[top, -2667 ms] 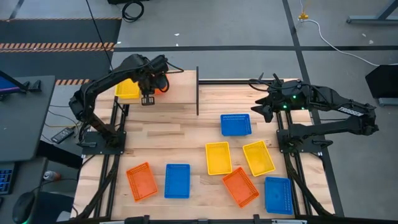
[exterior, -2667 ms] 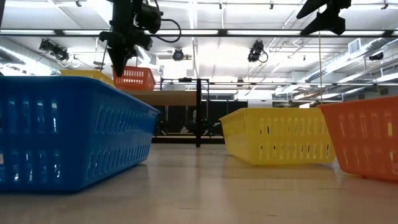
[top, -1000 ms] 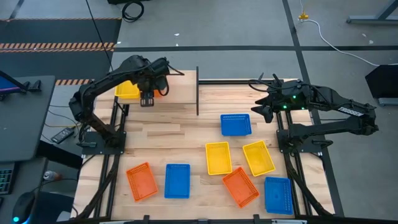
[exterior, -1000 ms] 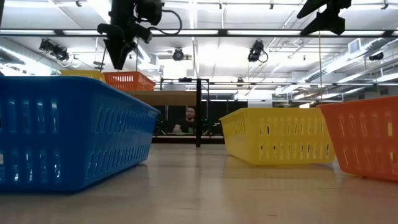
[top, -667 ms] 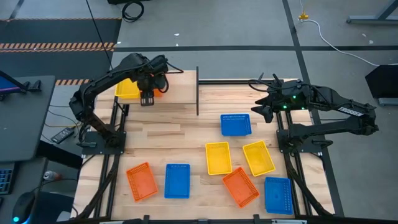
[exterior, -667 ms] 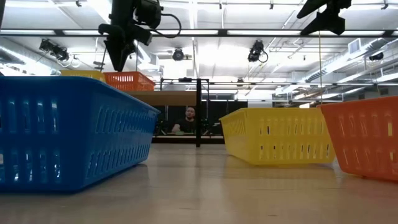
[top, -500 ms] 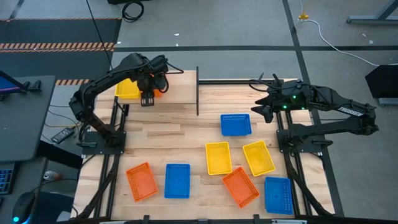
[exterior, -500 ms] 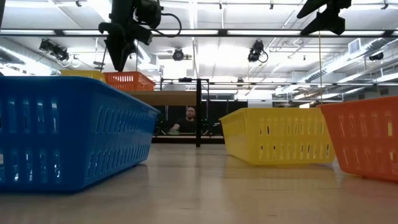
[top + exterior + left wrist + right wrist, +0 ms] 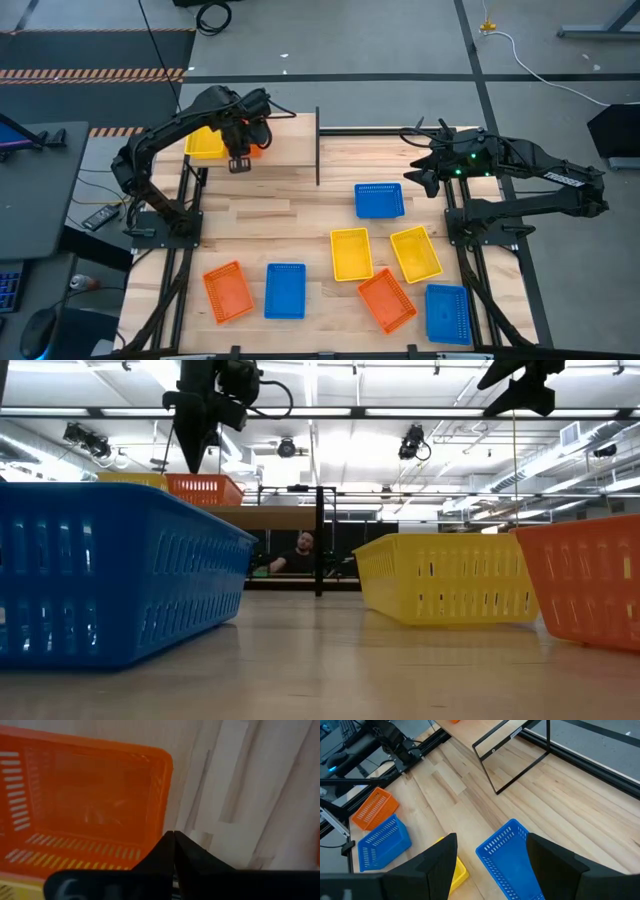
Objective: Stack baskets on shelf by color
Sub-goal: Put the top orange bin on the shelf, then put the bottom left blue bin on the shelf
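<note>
On the shelf (image 9: 285, 140) a yellow basket (image 9: 204, 143) and an orange basket (image 9: 85, 805) sit side by side on their bases. My left gripper (image 9: 173, 840) is shut and hangs just above the shelf, beside the orange basket's corner, touching nothing. In the low view the left gripper (image 9: 193, 460) is above the orange basket (image 9: 208, 488). My right gripper (image 9: 495, 870) is open and held high over the table's right side, above a blue basket (image 9: 515, 855).
Flat on the tabletop lie a blue basket (image 9: 380, 200), two yellow ones (image 9: 351, 253) (image 9: 416, 253), an orange one (image 9: 386, 299), a blue one (image 9: 447, 313), another blue (image 9: 285, 290) and an orange (image 9: 228, 291). The shelf's black leg (image 9: 318, 150) stands mid-table. A person sits beyond the table (image 9: 303, 552).
The orange basket, which stood higher and tilted at the left gripper, now lies level on the shelf beside the yellow one. The left gripper stays just above it, with only a slight drift. The right arm has kept still.
</note>
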Controlling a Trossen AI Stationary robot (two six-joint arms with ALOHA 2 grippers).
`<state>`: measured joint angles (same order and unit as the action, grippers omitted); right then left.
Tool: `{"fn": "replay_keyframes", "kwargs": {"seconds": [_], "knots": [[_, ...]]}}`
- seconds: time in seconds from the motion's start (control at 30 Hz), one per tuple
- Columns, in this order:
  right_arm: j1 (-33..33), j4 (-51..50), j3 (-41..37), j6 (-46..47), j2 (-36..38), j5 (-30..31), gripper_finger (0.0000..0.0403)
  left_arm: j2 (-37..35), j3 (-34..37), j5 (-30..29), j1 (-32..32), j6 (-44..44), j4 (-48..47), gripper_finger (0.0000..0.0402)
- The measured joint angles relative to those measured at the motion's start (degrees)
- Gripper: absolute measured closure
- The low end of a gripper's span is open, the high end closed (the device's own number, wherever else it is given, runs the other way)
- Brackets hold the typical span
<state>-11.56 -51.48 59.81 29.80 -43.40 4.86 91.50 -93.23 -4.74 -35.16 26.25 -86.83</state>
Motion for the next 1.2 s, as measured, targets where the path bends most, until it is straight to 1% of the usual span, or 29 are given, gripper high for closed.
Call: {"fn": "replay_keyframes", "kwargs": {"seconds": [0.13, 0.33, 0.43, 0.53, 0.67, 0.77, 0.83, 0.9, 1.0, 1.07, 1.2], "knots": [[0.0, 0.0, 0.0, 0.0, 0.0, 0.0, 0.0159, 0.0, 0.0, 0.1, 0.7, -1.0, 0.0, 0.0397], [0.0, 0.0, 0.0, -0.8, 0.0, 0.0, 0.0159, 0.0, 0.0, 0.1, 1.4, -2.0, 0.0, 0.0383], [0.0, 0.0, 0.0, -1.1, 0.0, 0.0, 0.0159, 0.0, -0.3, -0.6, 2.1, -4.3, -0.4, 0.0384], [0.0, 0.0, 0.0, -1.1, 0.0, 0.0, 0.0159, 0.0, -2.9, -1.3, 3.4, -6.9, -0.6, 0.0382], [0.0, 0.0, 0.0, -1.4, 0.0, 0.0, 0.0159, 0.0, -8.5, -1.8, 5.9, -11.6, -0.6, 0.0371], [0.0, 0.0, 0.0, -1.5, 0.0, 0.0, 0.0159, 0.0, -13.0, -1.3, 9.2, -14.0, -1.0, 0.036], [0.0, 0.0, 0.0, -1.4, 0.0, 0.0, 0.0159, -0.1, -15.1, 1.1, 12.1, -16.9, -1.2, 0.0351], [0.0, -0.3, 0.0, -0.6, 0.0, 0.0, 0.0159, -0.1, -15.7, 3.5, 15.6, -20.0, -0.7, 0.0341], [-0.2, -1.3, 0.0, 0.1, -0.4, 0.9, 0.0159, -0.1, -13.6, 4.2, 21.8, -22.0, 0.7, 0.0324], [-0.5, -2.4, 0.0, 0.1, -0.9, 1.9, 0.0159, -0.1, -10.9, 4.5, 25.6, -23.1, 2.4, 0.0309], [-1.4, -5.0, 0.0, -0.2, -1.7, 4.3, 0.0159, 0.0, -4.5, 7.8, 31.8, -29.2, 6.7, 0.0276]]}}
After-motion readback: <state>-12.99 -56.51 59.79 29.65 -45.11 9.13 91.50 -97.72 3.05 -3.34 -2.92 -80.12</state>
